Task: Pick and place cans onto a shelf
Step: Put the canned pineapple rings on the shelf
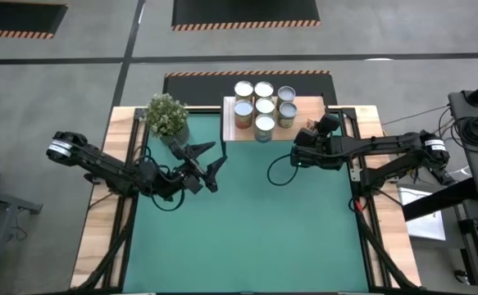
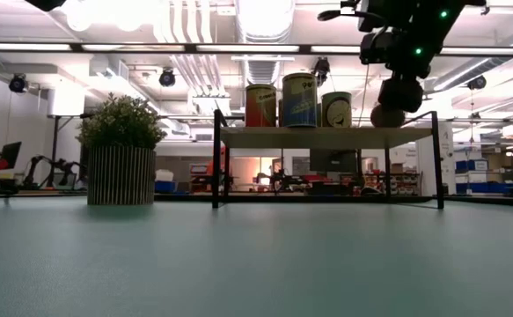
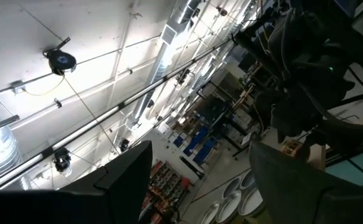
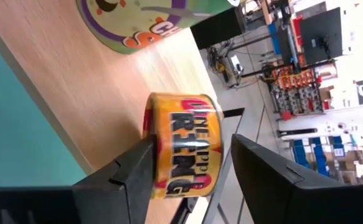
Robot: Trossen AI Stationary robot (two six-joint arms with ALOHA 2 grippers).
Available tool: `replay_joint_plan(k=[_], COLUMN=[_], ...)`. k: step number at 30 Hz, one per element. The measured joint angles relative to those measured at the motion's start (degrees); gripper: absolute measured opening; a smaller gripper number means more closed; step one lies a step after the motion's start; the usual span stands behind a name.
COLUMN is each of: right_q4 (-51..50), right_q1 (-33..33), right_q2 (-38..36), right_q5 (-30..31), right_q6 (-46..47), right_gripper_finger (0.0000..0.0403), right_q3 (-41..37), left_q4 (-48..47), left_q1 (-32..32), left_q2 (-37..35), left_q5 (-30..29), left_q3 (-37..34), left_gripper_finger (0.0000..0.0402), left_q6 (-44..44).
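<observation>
Seven cans (image 1: 263, 106) are standing upright on the shelf (image 1: 311, 107) at the far edge of the surface (image 1: 247, 229), packed toward its left end. Going from the left, the left pincer (image 1: 211, 161) is hanging over the green mat with its fingers spread and nothing between them — the potted plant (image 1: 167, 116) is sitting just behind it, close beside the shelf's left end. Farther right, the right pincer (image 1: 311, 133) is reaching in at the shelf's bare right end, its fingers pinching a tilted orange-and-yellow can (image 4: 184, 146) — just above the wooden board.
</observation>
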Motion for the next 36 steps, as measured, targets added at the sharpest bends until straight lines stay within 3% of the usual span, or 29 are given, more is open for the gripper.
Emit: replay_joint_plan(k=[11,19,29,36], right_q4=[3.5,3.9,4.5,4.2], right_q1=[0.0,0.0,-1.2,-1.2], right_q2=[0.0,-0.1,-0.1,-0.4], right_q5=[-3.3,-10.6,-6.3,-14.6], right_q6=[-1.7,2.8,4.2,4.1], right_gripper_finger=[0.0216,0.0217,0.0217,0.0213], right_q3=[0.0,1.3,1.4,6.1], left_q4=[0.0,0.0,0.0,0.0], left_q1=[0.0,0.0,0.0,0.0], left_q2=[0.0,0.0,0.1,0.1], left_q5=[0.0,0.0,0.0,0.0], left_q3=[0.0,0.0,0.0,0.0], left_gripper_finger=[0.0249,0.0249,0.0249,0.0249], left_q6=[0.0,0.0,0.0,0.0])
